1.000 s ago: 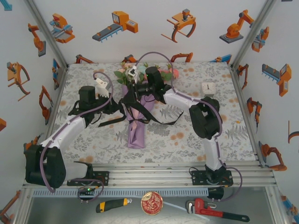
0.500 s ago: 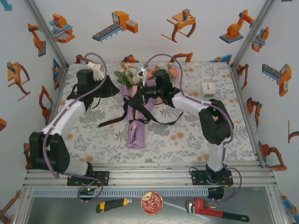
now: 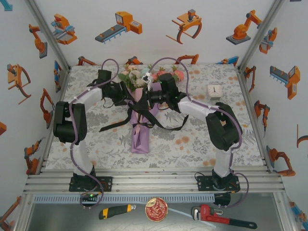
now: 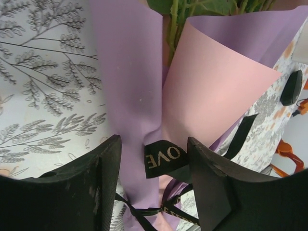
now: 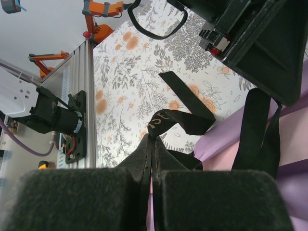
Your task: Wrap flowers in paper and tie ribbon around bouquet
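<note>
Bouquet: middle of the table, blooms far side.
Right gripper: pinched on the ribbon.
Left gripper: parted, straddling the paper neck.
Risk: we fear an uneven pull slips the ribbon loose.

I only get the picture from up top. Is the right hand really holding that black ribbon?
Observer: Yes. Its wrist camera shows the right gripper shut, pinching the ribbon.
Child: What about the left one?
Observer: The left gripper is open, its jaws either side of a fold of the purple paper, not closed on it.
Child: Is there writing on the ribbon?
Observer: Yes, gold letters reading OVE show on the piece between the left jaws.
</note>
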Tool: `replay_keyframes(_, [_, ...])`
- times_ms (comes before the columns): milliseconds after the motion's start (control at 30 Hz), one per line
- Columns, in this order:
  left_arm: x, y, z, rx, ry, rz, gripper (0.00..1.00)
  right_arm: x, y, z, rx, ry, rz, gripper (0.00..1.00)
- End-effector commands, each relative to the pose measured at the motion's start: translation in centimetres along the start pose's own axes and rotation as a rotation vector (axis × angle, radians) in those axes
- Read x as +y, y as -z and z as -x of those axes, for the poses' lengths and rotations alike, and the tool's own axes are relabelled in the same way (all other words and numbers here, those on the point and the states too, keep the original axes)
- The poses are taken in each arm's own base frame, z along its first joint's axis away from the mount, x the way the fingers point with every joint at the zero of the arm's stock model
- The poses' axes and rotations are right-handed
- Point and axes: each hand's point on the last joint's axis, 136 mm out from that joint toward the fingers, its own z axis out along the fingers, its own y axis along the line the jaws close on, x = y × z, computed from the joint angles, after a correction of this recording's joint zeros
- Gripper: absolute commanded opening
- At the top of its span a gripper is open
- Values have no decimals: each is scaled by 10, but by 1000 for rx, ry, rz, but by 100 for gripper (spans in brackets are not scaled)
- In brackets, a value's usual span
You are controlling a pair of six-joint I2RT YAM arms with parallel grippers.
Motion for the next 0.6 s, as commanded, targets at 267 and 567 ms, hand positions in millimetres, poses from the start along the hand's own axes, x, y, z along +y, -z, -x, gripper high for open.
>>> replay_keyframes(267, [-13, -3, -1, 52, -8, -40, 9, 3, 4, 16, -30, 50, -24, 0])
replay_keyframes(567, [-24, 31, 1, -1, -44, -49, 0, 2, 14, 8, -5, 59, -67, 0])
